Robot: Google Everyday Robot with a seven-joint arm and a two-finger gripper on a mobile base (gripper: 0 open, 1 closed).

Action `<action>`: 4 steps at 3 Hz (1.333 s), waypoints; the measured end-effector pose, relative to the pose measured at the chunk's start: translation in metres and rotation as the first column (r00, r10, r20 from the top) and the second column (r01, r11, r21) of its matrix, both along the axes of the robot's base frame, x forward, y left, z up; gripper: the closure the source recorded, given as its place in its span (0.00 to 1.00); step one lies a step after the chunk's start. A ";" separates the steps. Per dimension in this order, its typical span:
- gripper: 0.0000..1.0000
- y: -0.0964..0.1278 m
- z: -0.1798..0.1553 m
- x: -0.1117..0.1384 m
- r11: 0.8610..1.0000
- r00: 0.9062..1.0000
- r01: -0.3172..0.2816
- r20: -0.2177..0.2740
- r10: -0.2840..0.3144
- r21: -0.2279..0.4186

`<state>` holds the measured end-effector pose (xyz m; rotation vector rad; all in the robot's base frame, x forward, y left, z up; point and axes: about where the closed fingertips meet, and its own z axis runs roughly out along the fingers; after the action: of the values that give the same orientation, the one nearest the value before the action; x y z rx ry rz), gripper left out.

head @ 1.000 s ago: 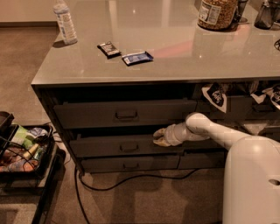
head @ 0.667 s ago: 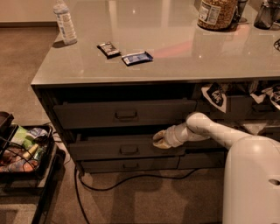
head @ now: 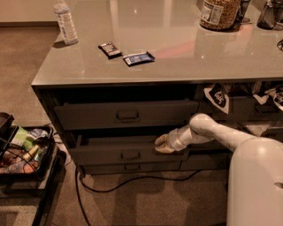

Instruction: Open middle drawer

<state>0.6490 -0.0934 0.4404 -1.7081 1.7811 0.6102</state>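
Note:
The middle drawer [head: 106,155] is a wide, shallow dark-grey drawer with a small metal pull [head: 130,155] at its centre. It stands partly pulled out, and a strip of its grey inside shows behind the front. My gripper [head: 162,144] is at the top edge of the drawer front, right of the pull, reaching in from the right on my white arm [head: 208,130]. The taller top drawer [head: 126,114] above is slightly out. The thin bottom drawer [head: 128,167] sits below.
On the counter top [head: 177,53] are a water bottle [head: 65,21], two snack packets [head: 127,54] and a jar [head: 220,13]. A cart of snacks [head: 22,152] stands at the left. A black cable [head: 132,181] runs on the carpet. My white base [head: 256,185] is at the lower right.
The middle drawer has slid a little further out toward the camera, and my gripper has moved with its front edge.

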 end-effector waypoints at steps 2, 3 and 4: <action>1.00 0.001 0.001 -0.029 0.998 0.996 -0.047 -0.077 0.049 0.028; 1.00 -0.003 0.002 -0.029 0.998 0.996 -0.047 -0.077 0.049 0.028; 1.00 0.001 0.002 -0.050 0.996 0.988 -0.078 -0.127 0.084 0.051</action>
<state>0.5992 -0.0925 0.4424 -1.7517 1.7772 0.8071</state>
